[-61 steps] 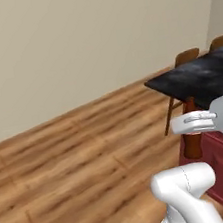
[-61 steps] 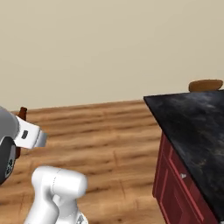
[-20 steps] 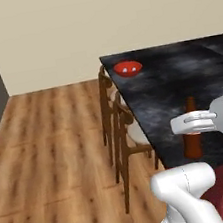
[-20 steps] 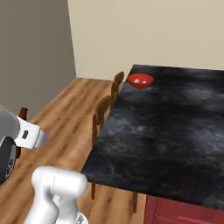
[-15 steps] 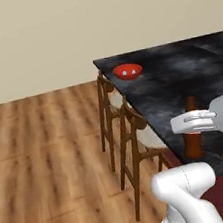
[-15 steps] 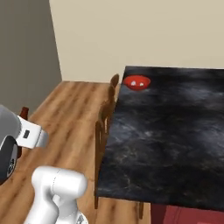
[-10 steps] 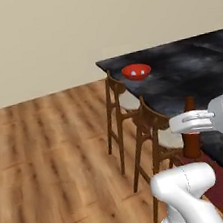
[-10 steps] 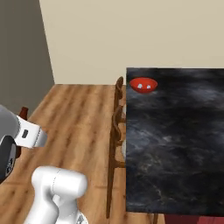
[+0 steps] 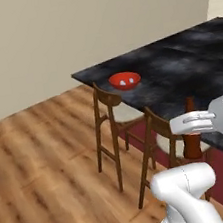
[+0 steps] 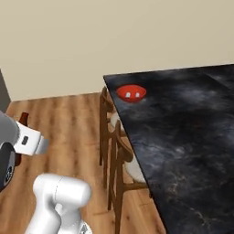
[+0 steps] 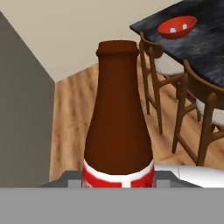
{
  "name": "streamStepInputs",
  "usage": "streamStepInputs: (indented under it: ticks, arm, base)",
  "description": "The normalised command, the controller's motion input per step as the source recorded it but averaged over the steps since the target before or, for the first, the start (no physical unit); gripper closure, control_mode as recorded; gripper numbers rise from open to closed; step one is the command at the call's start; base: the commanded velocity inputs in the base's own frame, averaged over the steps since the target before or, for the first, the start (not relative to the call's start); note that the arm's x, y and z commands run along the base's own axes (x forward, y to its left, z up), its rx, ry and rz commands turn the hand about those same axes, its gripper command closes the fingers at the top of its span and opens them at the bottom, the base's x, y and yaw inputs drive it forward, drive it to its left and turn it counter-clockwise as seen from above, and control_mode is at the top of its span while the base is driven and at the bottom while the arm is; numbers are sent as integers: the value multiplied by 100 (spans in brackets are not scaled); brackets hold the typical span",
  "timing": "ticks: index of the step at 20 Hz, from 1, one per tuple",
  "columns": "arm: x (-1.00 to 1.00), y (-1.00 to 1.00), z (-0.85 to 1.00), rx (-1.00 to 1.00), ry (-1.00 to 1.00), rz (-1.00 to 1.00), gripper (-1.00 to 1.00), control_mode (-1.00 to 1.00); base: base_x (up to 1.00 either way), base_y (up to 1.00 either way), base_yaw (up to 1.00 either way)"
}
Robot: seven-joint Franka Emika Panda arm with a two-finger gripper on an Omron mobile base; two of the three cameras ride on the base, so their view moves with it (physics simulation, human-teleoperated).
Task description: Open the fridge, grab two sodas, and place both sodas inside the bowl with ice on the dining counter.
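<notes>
My gripper [image 9: 191, 123] is shut on a soda, a dark brown bottle [image 9: 193, 144] with a red label, held upright beside my arm. Close up in the hand view, the bottle [image 11: 119, 127] rises between the fingers. The bowl with ice [image 9: 124, 80] is shallow and bright red, with small white cubes in it. It sits near the corner of the black marbled dining counter [image 9: 188, 66], well beyond the bottle. The bowl [image 10: 131, 93] and counter [image 10: 183, 123] also appear in the right base view, and the bowl [image 11: 176, 27] lies far off in the hand view. The fridge is out of view.
Two wooden stools [image 9: 113, 117] [image 9: 161, 144] stand along the counter's near side, between me and the bowl. Wooden floor [image 9: 45, 164] spreads out to the left. A tall grey surface [image 11: 22, 109] closes off the left of the hand view. A beige wall is behind.
The whole picture has shifted, so the camera has moved: counter, stools and bowl now sit differently in both base views. The gripper stays shut on the bottle.
</notes>
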Motion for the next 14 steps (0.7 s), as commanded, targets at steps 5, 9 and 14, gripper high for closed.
streamStepInputs:
  ticks: [5,9,14]
  arm:
    - [0,0,0,0,0,0,100,100]
    - [0,0,0,0,0,0,100,100]
    - [0,0,0,0,0,0,100,100]
  base:
    - [54,56,-53]
    - [44,75,-47]
    - [40,98,-37]
